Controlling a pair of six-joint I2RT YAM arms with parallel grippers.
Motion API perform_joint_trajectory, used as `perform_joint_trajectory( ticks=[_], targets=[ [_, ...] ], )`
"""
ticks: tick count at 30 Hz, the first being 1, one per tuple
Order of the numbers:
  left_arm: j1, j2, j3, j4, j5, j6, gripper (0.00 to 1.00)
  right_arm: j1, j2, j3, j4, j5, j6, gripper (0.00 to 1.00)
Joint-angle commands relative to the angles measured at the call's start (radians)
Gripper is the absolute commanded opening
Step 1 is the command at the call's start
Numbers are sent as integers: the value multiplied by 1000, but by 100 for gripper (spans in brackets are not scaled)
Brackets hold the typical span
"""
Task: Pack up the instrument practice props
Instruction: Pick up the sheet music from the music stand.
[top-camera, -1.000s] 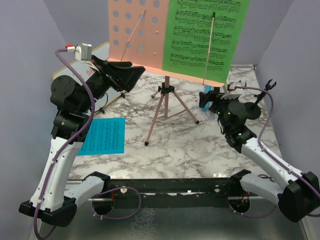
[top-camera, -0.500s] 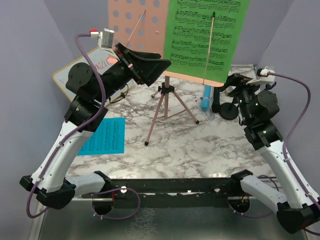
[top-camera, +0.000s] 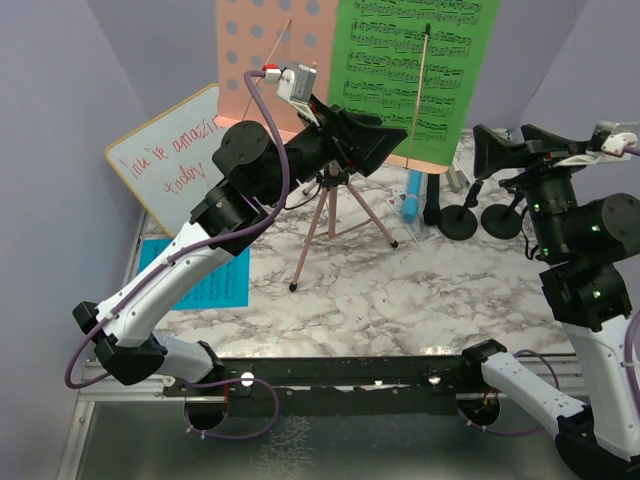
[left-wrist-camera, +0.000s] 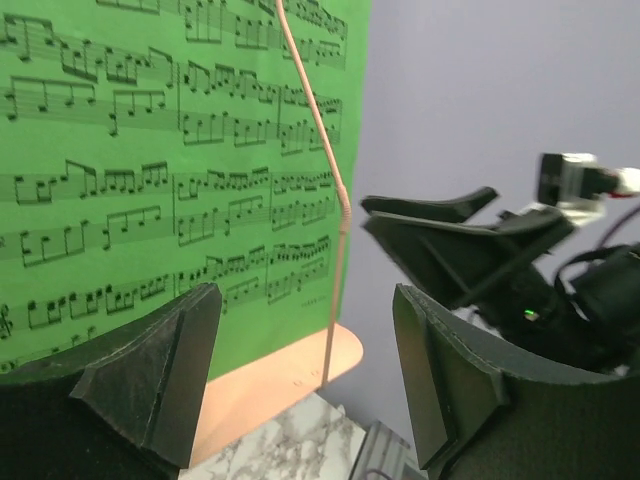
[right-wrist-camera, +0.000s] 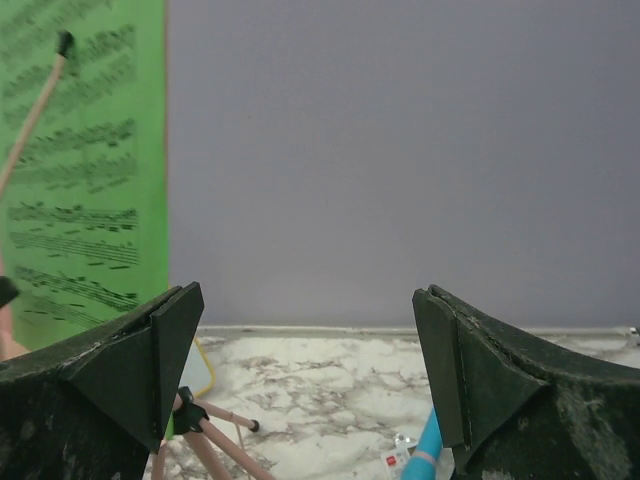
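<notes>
Likely the green music sheet (top-camera: 415, 70), upright on the pink tripod music holder (top-camera: 250, 60) at the back of the bench (top-camera: 400, 290), is light, limp and easily torn, best pinched at its free right edge; left jaws and right jaws stand open, empty.

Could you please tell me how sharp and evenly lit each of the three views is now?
Top external: soft, even light, no glare; notes on the green music sheet and red writing on the whiteboard are readable. Left wrist: the sheet's notes are crisp, while the right gripper looks dark and slightly soft. Right wrist: the sheet is blurred, its notes smeared.
</notes>
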Motion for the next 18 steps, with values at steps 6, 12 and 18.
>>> perform_joint_trajectory(
  ticks=[6,12,18],
  targets=[
    [-22,108,137,121,-47,-9,72,-4,37,194,-120,-250,-37,95],
    [-27,173,200,135,-62,0,71,-3,125,278,-120,-359,-19,95],
    [-27,228,251,140,-63,6,70,-4,202,335,-108,-382,-15,95]
  ],
)
